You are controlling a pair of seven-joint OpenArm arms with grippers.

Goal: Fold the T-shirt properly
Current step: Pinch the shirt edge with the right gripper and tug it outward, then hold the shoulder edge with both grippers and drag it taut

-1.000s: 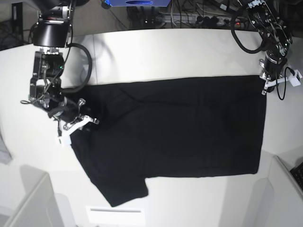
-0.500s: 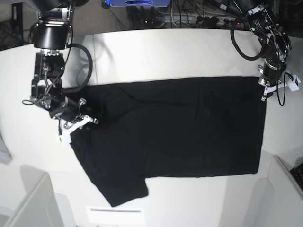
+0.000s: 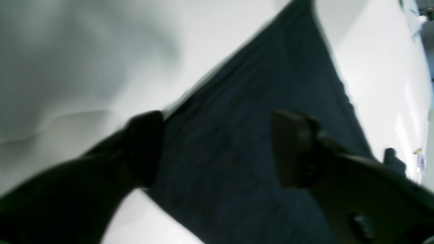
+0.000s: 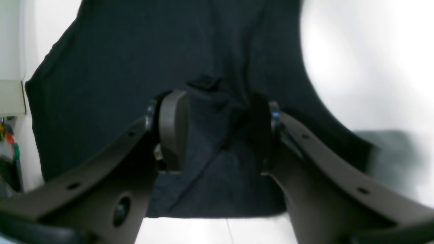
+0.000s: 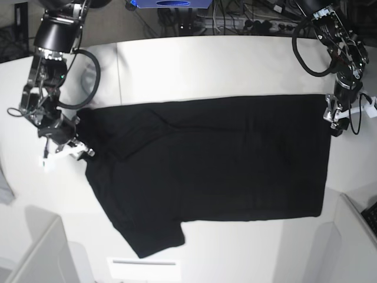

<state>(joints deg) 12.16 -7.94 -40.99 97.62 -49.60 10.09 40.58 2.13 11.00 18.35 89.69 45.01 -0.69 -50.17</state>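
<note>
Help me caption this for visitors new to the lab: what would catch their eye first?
The large black T-shirt spread flat across the white table dominates, one sleeve pointing at the near edge. A dark arm flanks it at either end, the right end effector at the collar end, the left end effector at the hem corner. Both stand open over the cloth.

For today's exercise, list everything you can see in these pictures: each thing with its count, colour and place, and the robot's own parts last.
T-shirt: one, black, spread flat across the middle of the table.
Table: one, white, under the shirt.
Cables: several, dark, behind the table's far edge.
Left claw: one, dark, open over the shirt's corner, at the base view's right.
Right claw: one, dark, open, with nothing between its fingers, at the base view's left.
</note>
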